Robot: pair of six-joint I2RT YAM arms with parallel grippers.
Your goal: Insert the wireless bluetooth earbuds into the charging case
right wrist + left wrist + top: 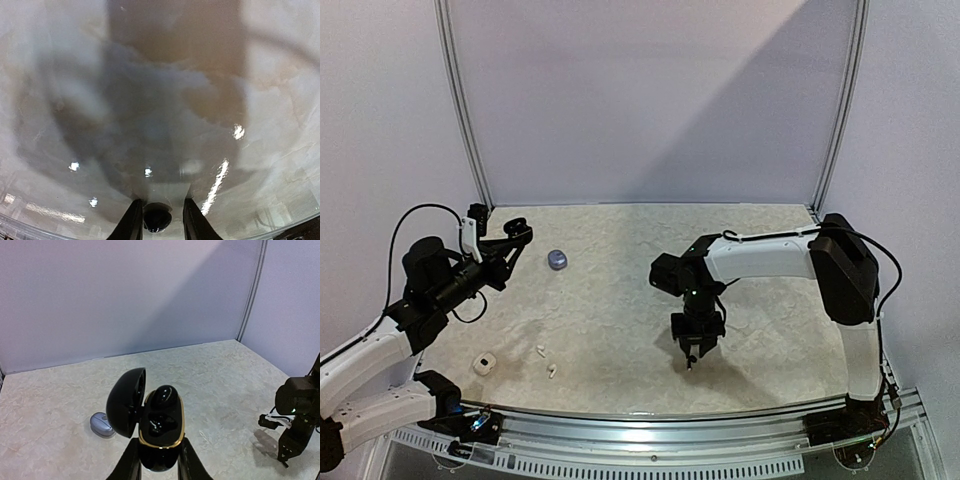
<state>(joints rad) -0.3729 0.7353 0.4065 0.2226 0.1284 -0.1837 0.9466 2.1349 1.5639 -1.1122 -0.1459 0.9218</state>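
left gripper (159,444) clamps the open charging case (161,422), low centre of its wrist view. right gripper (158,207) straddles a black earbud (157,218) at bottom centre; i cannot tell if it's pinched. an off-centre squeeze could squirt the bud away.

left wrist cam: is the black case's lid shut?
No, the black charging case held in the left pincer has its lid swung open to one side.

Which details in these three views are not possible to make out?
1. Right wrist view: whether the fingers already pinch the black earbud; the bottom edge cuts them off.
2. Left wrist view: whether the lower slot of the black case is filled; black on black.
3. Top view: which way the white earbuds lie; too small.
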